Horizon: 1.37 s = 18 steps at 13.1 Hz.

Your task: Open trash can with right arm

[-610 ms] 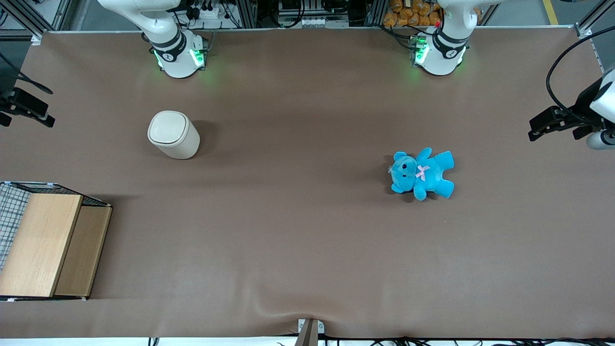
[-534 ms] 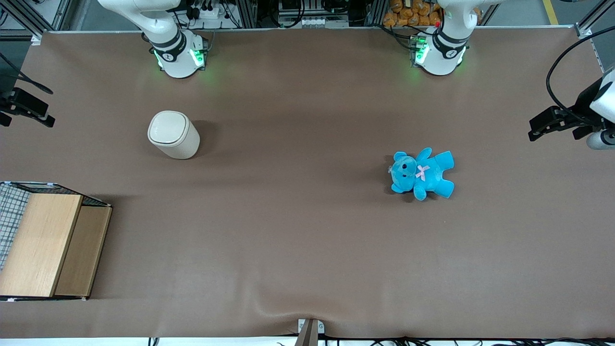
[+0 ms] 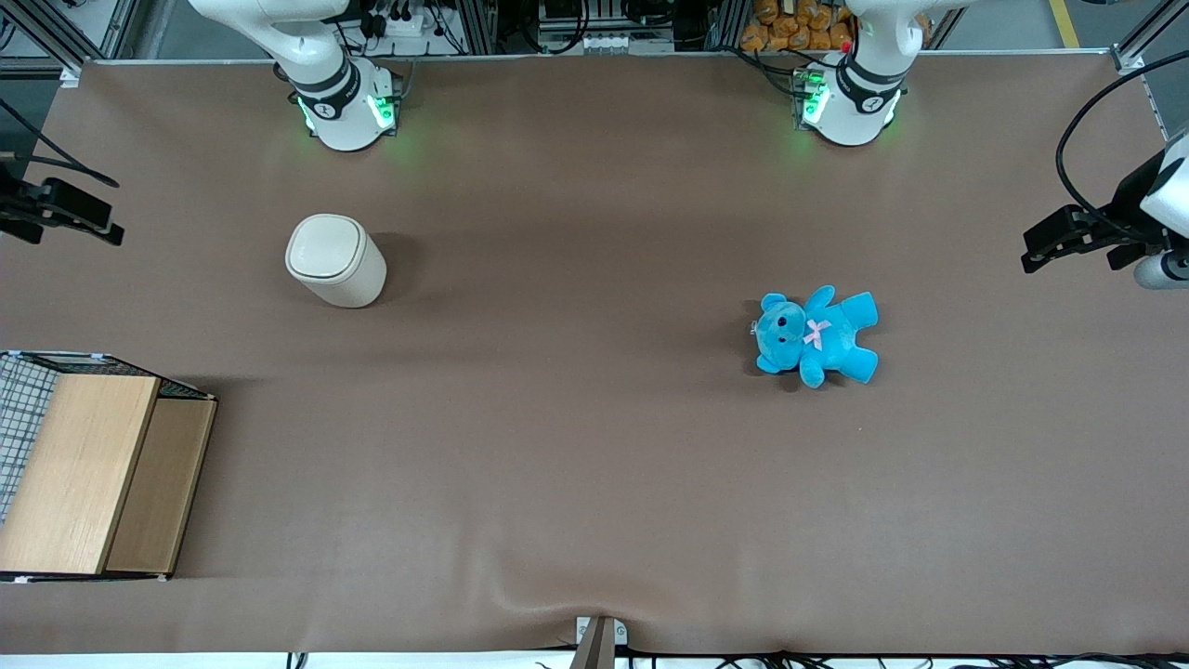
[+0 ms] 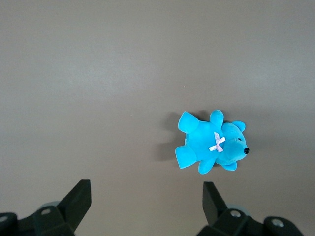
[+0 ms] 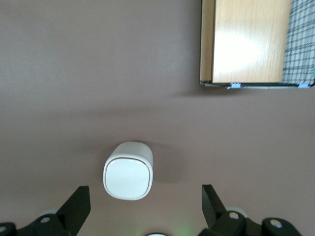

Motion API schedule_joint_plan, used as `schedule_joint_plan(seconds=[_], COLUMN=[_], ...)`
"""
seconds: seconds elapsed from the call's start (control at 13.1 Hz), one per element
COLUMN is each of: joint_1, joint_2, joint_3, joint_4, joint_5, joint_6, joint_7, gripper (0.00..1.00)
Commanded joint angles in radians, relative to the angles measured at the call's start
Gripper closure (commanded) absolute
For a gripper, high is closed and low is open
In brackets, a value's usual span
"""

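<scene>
White plastic catches the eye: the trash can point(image 3: 334, 260) stands upright on the brown table point(image 3: 594, 465), toward the working arm's end and nearer the edge where the arm bases sit than the edge by the front camera. Its rounded-square lid point(image 5: 127, 177) lies flat and closed. The right arm's gripper point(image 5: 145, 209) hangs high above the table with its fingers point(image 5: 76, 204) spread wide apart, holding nothing, the trash can showing between them well below. In the front view the gripper point(image 3: 65, 212) sits at the table's end edge, well apart from the can. A wooden box with wire mesh point(image 3: 88, 469) occupies the corner nearest the front camera. A blue teddy bear point(image 3: 816, 336) lies toward the parked arm's end.
</scene>
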Motion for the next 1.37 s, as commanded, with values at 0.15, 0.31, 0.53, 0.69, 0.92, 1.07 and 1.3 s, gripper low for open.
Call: schedule_joint_plan(seconds=[0.15, 0.31, 0.53, 0.69, 0.92, 1.07, 1.3], joint_1=[0.011, 0.011, 0.011, 0.011, 0.01, 0.01, 0.007], joint_2=[-0.024, -0.035, -0.058, -0.084, -0.202, -0.262, -0.297], joint_3=[0.054, 0.059, 0.062, 0.065, 0.065, 0.065, 0.064], joint_4=[-0.081, -0.124, -0.223, -0.301, -0.507, -0.634, -0.718], joint_5=[0.011, 0.012, 0.013, 0.013, 0.013, 0.013, 0.013], joint_6=[-0.042, -0.035, -0.015, 0.008, 0.129, 0.21, 0.252], joint_7=[0.086, 0.086, 0.085, 0.085, 0.086, 0.085, 0.085], gripper=[0.16, 0.38, 0.65, 0.88, 1.0, 1.0, 1.0])
